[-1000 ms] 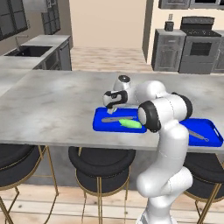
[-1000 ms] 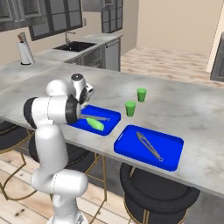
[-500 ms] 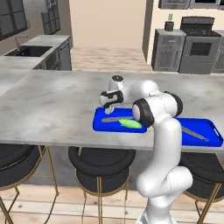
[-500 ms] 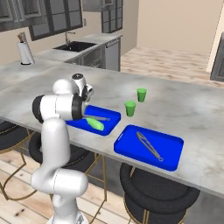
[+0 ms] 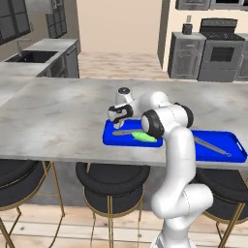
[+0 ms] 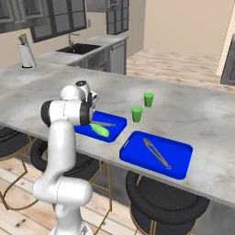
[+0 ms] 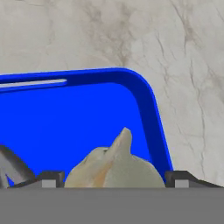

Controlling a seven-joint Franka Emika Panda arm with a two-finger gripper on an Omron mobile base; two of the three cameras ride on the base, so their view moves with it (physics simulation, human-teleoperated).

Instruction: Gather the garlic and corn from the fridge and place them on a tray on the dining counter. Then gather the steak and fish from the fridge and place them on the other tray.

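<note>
End effector (image 5: pixel 117 117): held low over the far-left corner of the left tray (image 5: pixel 110 137), fingers spread wide. The garlic (image 7: pixel 114 168) is seen between the two fingertips in the hand view; whether it is gripped or already lying on the tray floor cannot be told.
Garlic: an off-white bulb with a pointed tip, framed just inside the tray's rounded corner.
Reason for the pose: judged as a set-down, the bulb being brought inside the low rim so that it cannot roll off.
Corn (image 5: pixel 143 137): already laid on the same tray, a green oblong beside a grey utensil (image 6: pixel 105 124).
Other tray (image 6: pixel 179 166): just beside the first on the bench (image 6: pixel 202 114), with only tongs (image 6: pixel 156 153) in it; steak and fish are judged still to be fetched.
Surroundings: two green cups (image 6: pixel 137 114) behind the trays, stools (image 5: pixel 107 177) tucked below; nothing blocks a straight lift.
</note>
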